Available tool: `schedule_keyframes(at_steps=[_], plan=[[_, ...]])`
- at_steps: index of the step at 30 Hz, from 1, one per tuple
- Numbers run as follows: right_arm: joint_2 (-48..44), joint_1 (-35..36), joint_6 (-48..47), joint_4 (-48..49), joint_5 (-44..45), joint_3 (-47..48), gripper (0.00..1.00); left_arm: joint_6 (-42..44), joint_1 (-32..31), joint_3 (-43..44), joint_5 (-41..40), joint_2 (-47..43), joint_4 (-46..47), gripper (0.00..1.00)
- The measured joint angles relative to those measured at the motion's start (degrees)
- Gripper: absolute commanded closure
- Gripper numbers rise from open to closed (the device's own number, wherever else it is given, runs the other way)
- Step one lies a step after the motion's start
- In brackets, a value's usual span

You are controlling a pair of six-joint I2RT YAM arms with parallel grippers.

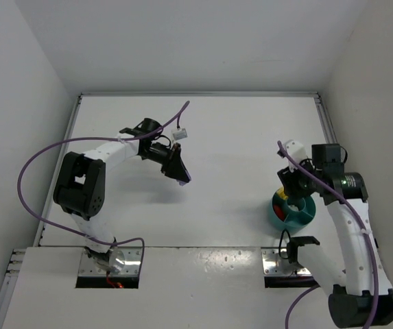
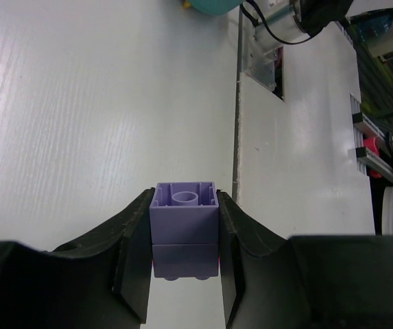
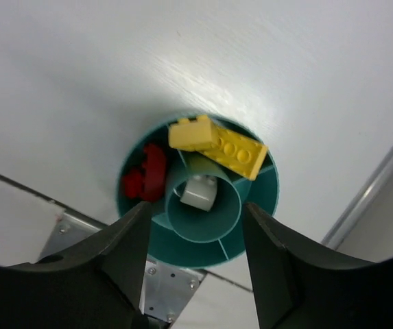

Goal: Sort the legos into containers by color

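White table (image 1: 237, 137); left claw (image 2: 184, 201) grips lavender lego (image 2: 184, 221); right claw (image 3: 196, 209) wide over teal bowl (image 3: 260, 196).

Teal bowl (image 1: 298, 218) on white table (image 1: 237, 147)

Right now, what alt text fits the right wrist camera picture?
A round teal bowl seen from above between two open black fingers. Yellow bricks lie along its upper edge, red ones at left, a pale grey piece in the middle ring.
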Motion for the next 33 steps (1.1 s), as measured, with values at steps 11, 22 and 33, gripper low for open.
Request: schedule_keyframes(at_steps=[11, 22, 33], plan=[[8.8, 0.0, -1.5, -1.3, -30.7, 9.1, 0.45, -1.2, -3.7, 0.0, 7.4, -3.0, -0.2, 1.0], [13.1, 1.4, 16.7, 18.4, -48.2, 3.0, 0.42, -13.5, -5.1, 2.8, 7.6, -4.0, 5.7, 1.0], [9.2, 6.2, 51.8, 55.0, -44.2, -12.2, 0.42, -58.8, 2.7, -2.5, -23.9, -18.6, 32.5, 1.0]])
